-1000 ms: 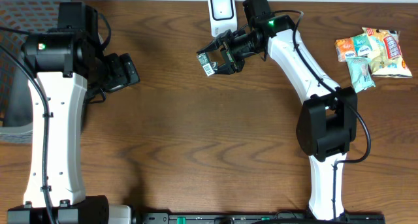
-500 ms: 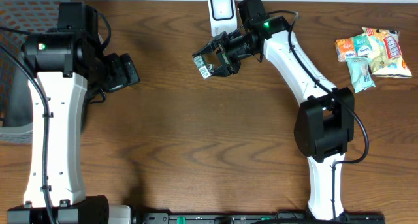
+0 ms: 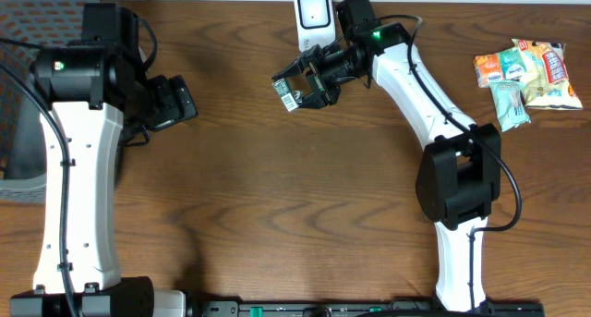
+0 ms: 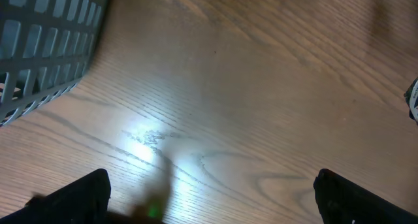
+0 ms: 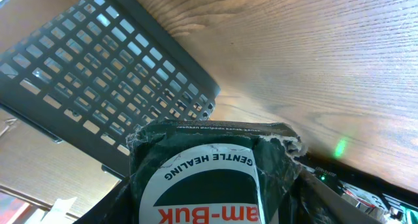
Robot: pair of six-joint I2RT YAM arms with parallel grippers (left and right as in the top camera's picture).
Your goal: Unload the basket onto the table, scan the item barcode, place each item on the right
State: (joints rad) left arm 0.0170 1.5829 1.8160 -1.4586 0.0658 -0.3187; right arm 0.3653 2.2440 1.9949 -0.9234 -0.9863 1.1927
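Overhead, the right jaws are pinching a dark packet at upper centre, just lower left of the white scanner. The left jaws are hanging spread at upper left. In the left wrist view, those jaws are hovering spread over the bench, with a basket at upper left. In the right wrist view, the pinched packet is filling the lower centre.

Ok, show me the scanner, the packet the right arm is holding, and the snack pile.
scanner (image 3: 314, 10): overhead view, middle of its white front face.
packet (image 5: 209, 178): right wrist view, on the round label on its dark wrapper.
snack pile (image 3: 524, 77): overhead view, a packet at the pile's centre.
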